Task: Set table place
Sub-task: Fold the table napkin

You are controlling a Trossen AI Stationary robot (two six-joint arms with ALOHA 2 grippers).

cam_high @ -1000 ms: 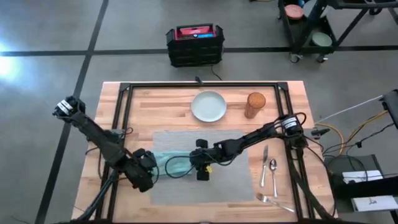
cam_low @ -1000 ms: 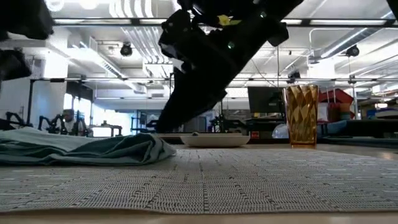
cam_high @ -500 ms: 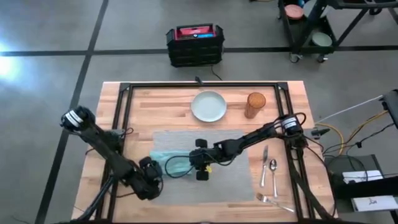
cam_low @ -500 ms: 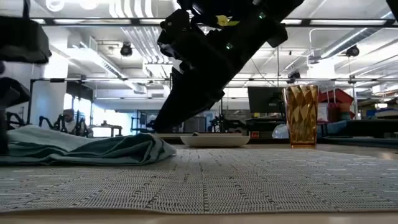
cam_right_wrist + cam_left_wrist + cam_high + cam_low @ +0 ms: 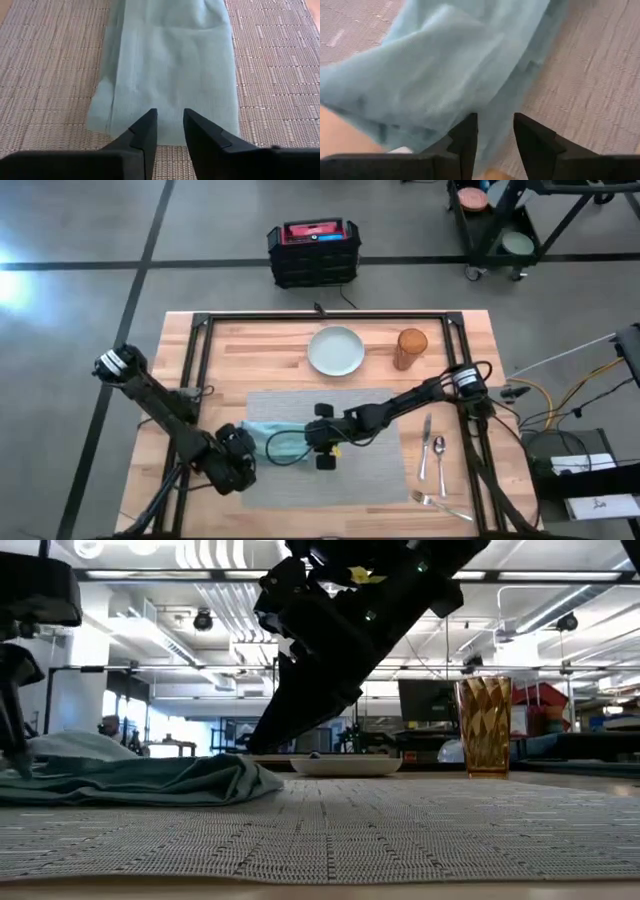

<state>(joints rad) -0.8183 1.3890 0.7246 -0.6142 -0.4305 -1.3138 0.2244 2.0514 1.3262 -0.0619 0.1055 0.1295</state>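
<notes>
Both tools, left (image 5: 492, 145) and right (image 5: 169, 131), sit parted at the napkin (image 5: 268, 442) ends; uneven pulls could drag the placemat (image 5: 372, 470) askew.

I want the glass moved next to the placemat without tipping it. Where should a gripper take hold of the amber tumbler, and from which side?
Grip the amber tumbler around its mid-wall, fingers level, probably coming from its right with the right gripper. It stands upright and tall, and the plate sits close on its left, so that side is crowded; the table looks bare on its right.
</notes>
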